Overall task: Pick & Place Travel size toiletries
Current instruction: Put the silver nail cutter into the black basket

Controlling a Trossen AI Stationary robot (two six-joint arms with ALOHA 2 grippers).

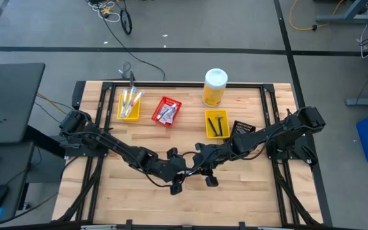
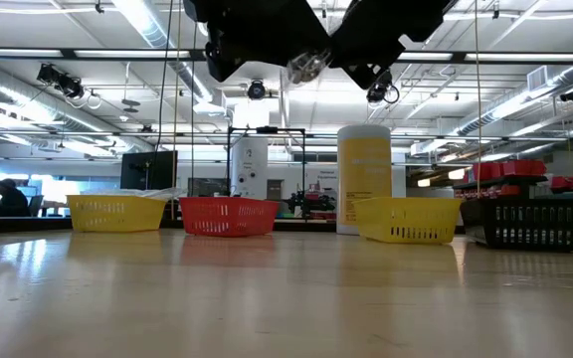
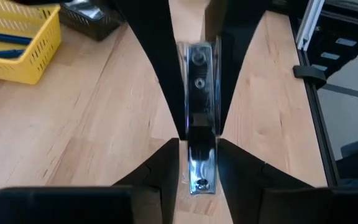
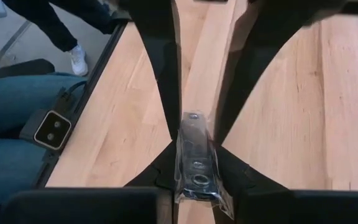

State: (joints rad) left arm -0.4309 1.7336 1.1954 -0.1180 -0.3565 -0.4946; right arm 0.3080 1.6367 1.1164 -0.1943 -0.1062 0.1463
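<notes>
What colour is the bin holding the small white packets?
Red: the red bin, second from the left in the back row, shows best in the high view.

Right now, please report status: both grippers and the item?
Both grippers meet above table centre. Wrapped nail clipper between right gripper and left gripper, mid handover. Right shut on it. Table below, nothing in the way.

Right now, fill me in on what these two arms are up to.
Both arms meet above the middle of the table, passing one clear-wrapped metal nail clipper between them in the air. The right gripper is clamped on one end of it, while the left gripper sits around the other end, its hold unclear. Along the far side stand a yellow bin of toothbrushes, a red bin, a yellow bin with dark items, a black bin and a big yellow bottle.
</notes>
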